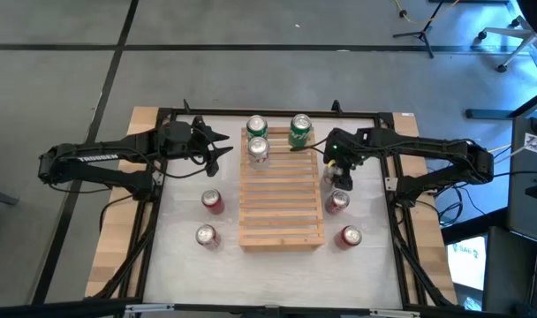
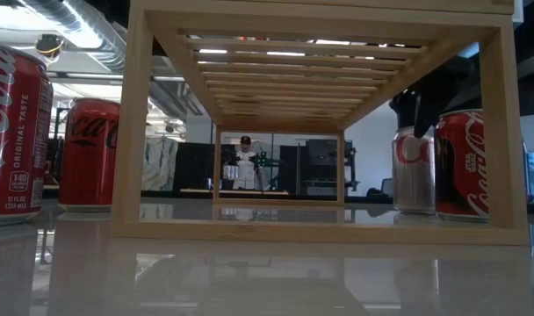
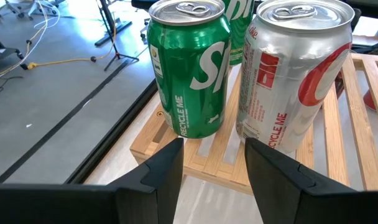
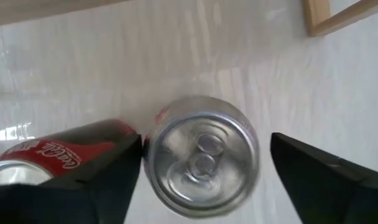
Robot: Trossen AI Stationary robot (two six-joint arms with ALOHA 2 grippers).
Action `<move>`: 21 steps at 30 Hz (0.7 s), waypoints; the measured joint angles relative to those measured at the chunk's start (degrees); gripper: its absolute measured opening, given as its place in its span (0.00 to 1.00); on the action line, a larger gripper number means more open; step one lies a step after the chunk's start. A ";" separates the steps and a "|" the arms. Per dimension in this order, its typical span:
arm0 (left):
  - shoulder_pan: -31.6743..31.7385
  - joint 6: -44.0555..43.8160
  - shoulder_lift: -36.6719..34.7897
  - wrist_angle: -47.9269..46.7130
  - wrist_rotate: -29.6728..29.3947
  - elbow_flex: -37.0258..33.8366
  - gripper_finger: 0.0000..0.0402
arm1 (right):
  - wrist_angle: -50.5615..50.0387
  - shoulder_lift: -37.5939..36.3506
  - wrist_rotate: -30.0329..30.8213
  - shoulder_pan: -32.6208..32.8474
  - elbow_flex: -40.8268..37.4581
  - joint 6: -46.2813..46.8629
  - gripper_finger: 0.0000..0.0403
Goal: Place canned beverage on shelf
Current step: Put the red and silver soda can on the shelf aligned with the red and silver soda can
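Your right gripper (image 1: 339,173) is hanging straight above a silver aluminium drinks can with a red mark (image 4: 201,163), which is standing upright on the white tabletop (image 1: 185,261) just beside the right edge of the pale bamboo slatted shelf (image 1: 281,212). In the right wrist view you are looking down on that can's silver lid, and the two dark fingers (image 4: 319,180) are standing spread on either side of it without pinching it. A red cola can (image 4: 33,158) is standing just beside the silver one, and in the low view the two are showing side by side beyond the shelf's right post. Your left gripper (image 1: 223,147) is waiting at the shelf's far left corner, its fingers partly closed and holding nothing. Right in front of it, a green soda can (image 3: 189,65) and a silver cola can with red lettering (image 3: 295,71) are standing upright on the slats at the shelf's far end. A second green can (image 1: 300,130) is standing at the far right corner of the shelf. You are also seeing two more red cans (image 1: 213,201) on the tabletop left of the shelf, and another red can (image 1: 349,237) to its right, nearer the front edge.
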 joint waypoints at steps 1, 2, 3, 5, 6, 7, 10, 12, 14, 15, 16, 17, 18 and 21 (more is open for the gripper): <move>0.01 0.00 0.00 0.01 0.00 0.00 0.41 | -0.14 0.00 0.00 0.00 0.00 0.02 0.89; 0.01 0.00 0.00 0.01 0.00 0.00 0.41 | -0.29 0.00 0.01 0.00 0.00 0.03 0.92; 0.02 0.00 0.00 0.02 0.00 0.00 0.41 | -0.27 0.00 0.03 0.00 0.00 0.05 0.94; 0.02 0.00 0.00 0.02 0.00 0.00 0.41 | -0.24 0.00 0.03 0.00 0.00 -0.28 0.98; 0.02 0.00 0.00 0.02 0.00 0.00 0.41 | -0.24 0.00 0.05 0.00 0.00 -1.39 0.99; 0.02 0.00 0.00 0.00 0.00 0.00 0.41 | -0.24 0.00 0.05 0.00 0.00 -2.71 0.98; 0.00 0.00 0.00 0.00 0.00 0.00 0.41 | -0.24 0.00 0.05 0.00 0.00 -7.19 0.96; 0.02 0.00 0.00 0.02 0.00 0.00 0.41 | -0.26 0.00 0.06 0.00 0.00 -10.27 0.95; 0.02 0.00 0.00 0.02 0.00 0.00 0.41 | -0.25 0.00 0.08 0.00 0.00 -13.07 0.94; 0.01 0.00 0.00 0.01 0.00 0.00 0.41 | -0.27 0.00 0.06 0.00 0.00 -14.53 0.94; 0.02 0.00 0.00 0.00 0.00 0.00 0.41 | -0.30 0.00 0.04 0.00 0.01 -16.12 0.94; 0.02 0.00 0.00 0.00 0.00 0.00 0.41 | -0.46 0.00 0.05 0.00 0.02 -17.64 0.93; 0.01 0.00 0.00 0.01 0.00 0.00 0.41 | -0.83 0.00 0.07 0.00 0.02 -19.10 0.93; 0.00 0.00 0.00 0.02 0.00 0.00 0.41 | -1.21 0.00 0.07 0.00 0.02 -20.88 0.93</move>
